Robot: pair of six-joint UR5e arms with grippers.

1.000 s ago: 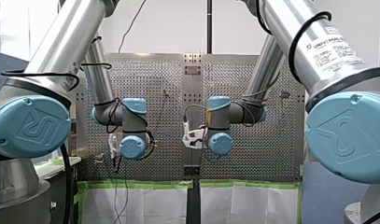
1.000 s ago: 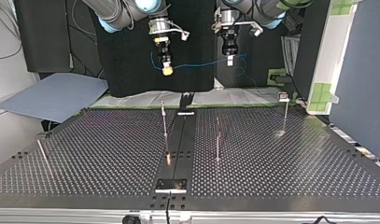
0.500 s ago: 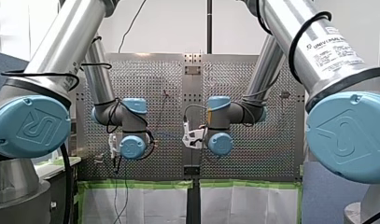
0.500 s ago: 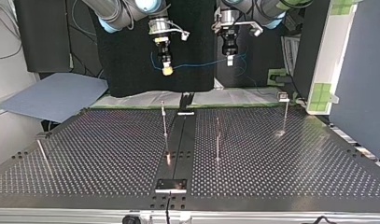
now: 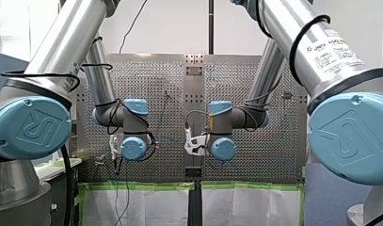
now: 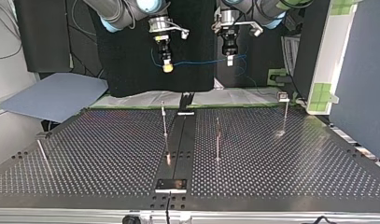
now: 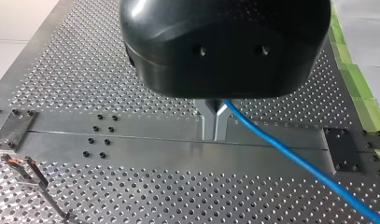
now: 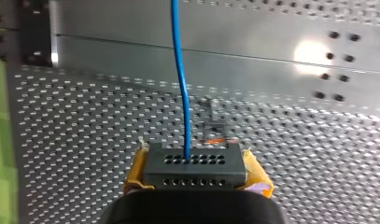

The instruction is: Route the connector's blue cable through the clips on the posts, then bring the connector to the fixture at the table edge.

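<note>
Top view, from its left: my right gripper (image 6: 167, 67) hangs high over the table's (image 6: 108, 154) far edge, its yellow pads clamped on the connector (image 8: 194, 164). The right wrist view shows the connector as a grey block seated between the jaws, holed face outward. The blue cable (image 6: 201, 61) leaves that face straight ahead of the jaws, then runs nearly level across to my left gripper (image 6: 230, 59). In the left wrist view its metal fingers (image 7: 206, 125) are pinched shut on the cable, which trails off to one side beyond them. So the cable's long axis lies jaw to jaw, and the posts (image 6: 218, 140) stand below both grippers, well apart from it. The post most nearly under my right gripper carries a clip (image 6: 163, 103). I judge that arm the nearer for the first threading, not yet begun.
</note>
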